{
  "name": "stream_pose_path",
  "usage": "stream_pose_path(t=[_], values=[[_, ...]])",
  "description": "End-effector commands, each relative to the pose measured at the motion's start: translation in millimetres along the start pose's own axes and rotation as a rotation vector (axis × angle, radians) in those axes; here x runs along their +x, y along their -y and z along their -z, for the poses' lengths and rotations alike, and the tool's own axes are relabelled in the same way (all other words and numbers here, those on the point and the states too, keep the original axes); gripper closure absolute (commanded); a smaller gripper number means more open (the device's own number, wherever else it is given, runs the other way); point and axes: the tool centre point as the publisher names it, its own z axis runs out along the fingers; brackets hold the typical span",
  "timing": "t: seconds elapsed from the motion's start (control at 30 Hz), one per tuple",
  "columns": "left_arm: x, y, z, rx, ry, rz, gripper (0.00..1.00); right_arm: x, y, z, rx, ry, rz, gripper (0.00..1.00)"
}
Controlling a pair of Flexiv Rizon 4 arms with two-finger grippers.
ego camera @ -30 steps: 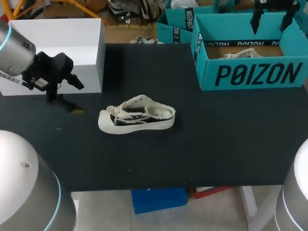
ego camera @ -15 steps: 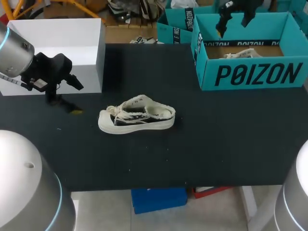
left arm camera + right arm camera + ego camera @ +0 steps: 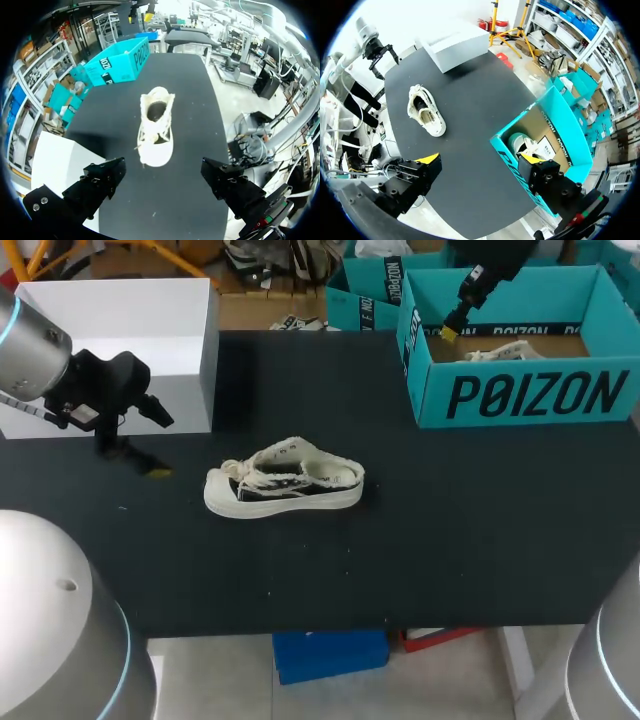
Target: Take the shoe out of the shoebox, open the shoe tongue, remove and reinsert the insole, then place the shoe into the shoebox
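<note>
On the table, head view, shoe (image 3: 285, 480): stands on its sole left of the middle, toe toward the left edge, laces slack, nothing touching it.
Head view, shoebox (image 3: 520, 395): teal, open-topped, at the far right corner. A second shoe (image 3: 503, 352) lies inside.
Head view, right gripper (image 3: 462, 302): hangs over the shoebox's left end. Its spread cannot be read from here.
Head view, left gripper (image 3: 155, 440): near the left edge, just in front of the white box (image 3: 110, 330), well apart from the shoe.
Left wrist view, left gripper (image 3: 165, 177): fingers set wide, nothing between them. The shoe (image 3: 156, 125) lies ahead, toe nearest. Its opening is dark, so I cannot tell whether the insole is in.
Right wrist view, right gripper (image 3: 480, 167): fingers wide, empty. The shoebox (image 3: 562, 112) sits under one finger, and the shoe (image 3: 425, 110) is well apart, toward the table's middle.
Progress, done (judged): the shoe is out of the shoebox.
Progress, uncertain: whether the tongue has been opened and the insole removed and reinserted cannot be told. No loose insole shows on the table.
Progress, left (judged): at least placing the shoe into the shoebox. Neither gripper is on it.
</note>
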Motion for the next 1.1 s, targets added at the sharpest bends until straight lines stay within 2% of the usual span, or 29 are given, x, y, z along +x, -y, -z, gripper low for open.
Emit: stream_pose_path(t=[0.03,0.13,0.2,0.27,0.37,0.4,0.53,0.73,0.97,1.03,1.1], values=[[0.6,-0.9,-0.3,0.001,0.002,-0.003,0.0,-5.9,4.2,-2.3,-0.062,-0.098,0.151,0.0],[0.6,-0.9,-0.3,0.001,0.002,-0.003,0.0,-7.3,7.2,0.1,-0.059,-0.103,0.196,0.0],[0.6,-0.9,-0.3,0.001,0.002,-0.003,0.0,-11.6,17.6,2.2,-0.087,-0.119,0.273,0.0],[0.6,-0.9,-0.3,0.001,0.002,-0.003,0.0,-12.1,28.6,6.5,-0.075,-0.131,0.35,0.0],[0.6,-0.9,-0.3,0.001,0.002,-0.003,0.0,-6.4,45.8,13.8,-0.09,-0.132,0.418,0.0],[0.6,-0.9,-0.3,0.001,0.002,-0.003,0.0,-2.1,52.3,14.9,-0.074,-0.137,0.466,0.0],[0.6,-0.9,-0.3,0.001,0.002,-0.003,0.0,14.9,63.5,10.9,-0.107,-0.124,0.529,0.0],[0.6,-0.9,-0.3,0.001,0.002,-0.003,0.0,41.2,61.7,-5.3,-0.165,-0.096,0.548,0.0],[0.6,-0.9,-0.3,0.001,0.002,-0.003,0.0,72.3,32.0,-38.7,-0.186,-0.119,0.554,0.0],[0.6,-0.9,-0.3,0.001,0.002,-0.003,0.0,78.4,23.6,-51.4,-0.193,-0.155,0.573,0.0],[0.6,-0.9,-0.3,0.001,0.002,-0.003,0.0,78.4,23.6,-51.4,-0.193,-0.155,0.573,0.0]])
